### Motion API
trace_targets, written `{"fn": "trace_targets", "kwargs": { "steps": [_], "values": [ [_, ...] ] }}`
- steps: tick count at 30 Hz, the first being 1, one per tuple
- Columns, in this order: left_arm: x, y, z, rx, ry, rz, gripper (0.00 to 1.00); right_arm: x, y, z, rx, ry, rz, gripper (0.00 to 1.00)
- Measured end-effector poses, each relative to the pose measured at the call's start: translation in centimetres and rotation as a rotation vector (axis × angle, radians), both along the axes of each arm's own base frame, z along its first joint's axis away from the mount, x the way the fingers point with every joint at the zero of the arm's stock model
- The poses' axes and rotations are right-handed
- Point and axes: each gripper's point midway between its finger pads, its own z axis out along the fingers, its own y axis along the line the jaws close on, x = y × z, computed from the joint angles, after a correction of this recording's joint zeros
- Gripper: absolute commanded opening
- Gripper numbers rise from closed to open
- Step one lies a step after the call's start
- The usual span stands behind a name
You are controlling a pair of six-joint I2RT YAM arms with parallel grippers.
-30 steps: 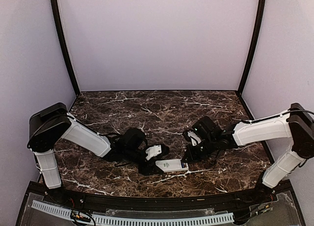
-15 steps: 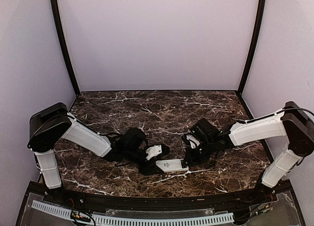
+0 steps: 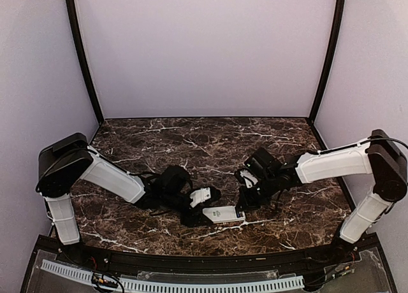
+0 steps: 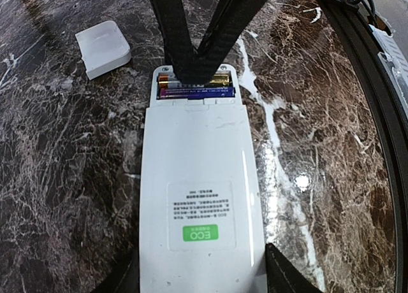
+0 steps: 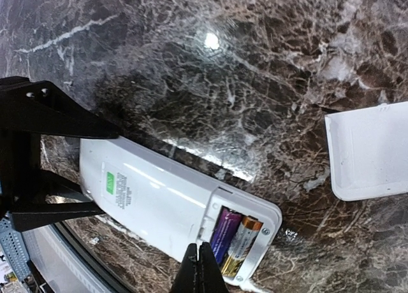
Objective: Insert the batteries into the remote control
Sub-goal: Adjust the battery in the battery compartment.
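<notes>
Marble surface (image 3: 191, 140), dark brown with white veins, carries the remote control (image 4: 197, 197), which lies low in the middle of the overhead view, back side up; its long axis runs roughly left to right there. The left claw (image 3: 205, 215) grips the remote by its left end; in the left wrist view its two black fingers sit at the bottom corners of the frame, one against each long edge of the white body. A printed label (image 4: 200, 216) with a green ECO mark sits on the lower half of the back in that view.

At the far end of the remote the battery bay is open; two batteries (image 5: 233, 239) lie in it side by side, one purple and one gold with a copper-coloured end. The right claw (image 5: 199, 267) is closed, its tips brought together to a point; in the right wrist view they stand at the bottom edge of the frame, just over the near rim of the bay beside the purple battery; in the left wrist view the same two fingers come down from the top of the frame in a narrow V and cover the middle of the batteries. Whether the tips press on the batteries I cannot tell.

A small white cover (image 4: 102, 48) lies flat on the surface, apart from the remote, at the upper left of the left wrist view and at the right edge of the right wrist view.
</notes>
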Motion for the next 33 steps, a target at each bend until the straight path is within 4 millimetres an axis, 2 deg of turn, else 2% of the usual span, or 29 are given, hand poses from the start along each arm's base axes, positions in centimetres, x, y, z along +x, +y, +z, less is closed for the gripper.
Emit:
{"fn": "trace_targets", "kwargs": {
  "steps": [6,8,11,17,23,26,30,33],
  "values": [
    [0.0,-0.1,0.0,0.001,0.000,0.000,0.08,1.3,0.8,4.4,0.045,-0.083,-0.002,0.00],
    [0.0,-0.1,0.0,0.003,0.001,0.000,0.08,1.4,0.9,4.9,0.055,-0.094,-0.003,0.00],
    [0.0,-0.1,0.0,0.005,0.002,0.001,0.08,1.2,0.5,3.9,0.040,-0.079,-0.009,0.00],
    [0.1,-0.1,0.0,0.007,-0.002,0.002,0.08,-0.8,-1.2,-0.8,-0.033,0.027,-0.020,0.00],
    [0.2,-0.1,0.0,0.010,-0.003,0.006,0.10,-0.6,-0.9,-0.6,-0.031,0.026,-0.015,0.00],
    [0.2,-0.1,0.0,0.011,-0.003,0.007,0.12,-0.1,-1.0,0.1,-0.054,0.006,-0.011,0.00],
    [0.3,-0.1,0.0,0.015,-0.001,0.007,0.14,1.4,-0.7,2.5,-0.063,-0.061,-0.007,0.01],
    [0.3,-0.1,0.0,0.018,-0.002,0.009,0.22,3.2,-0.8,4.8,-0.075,-0.134,-0.016,0.11]
  ]
}}
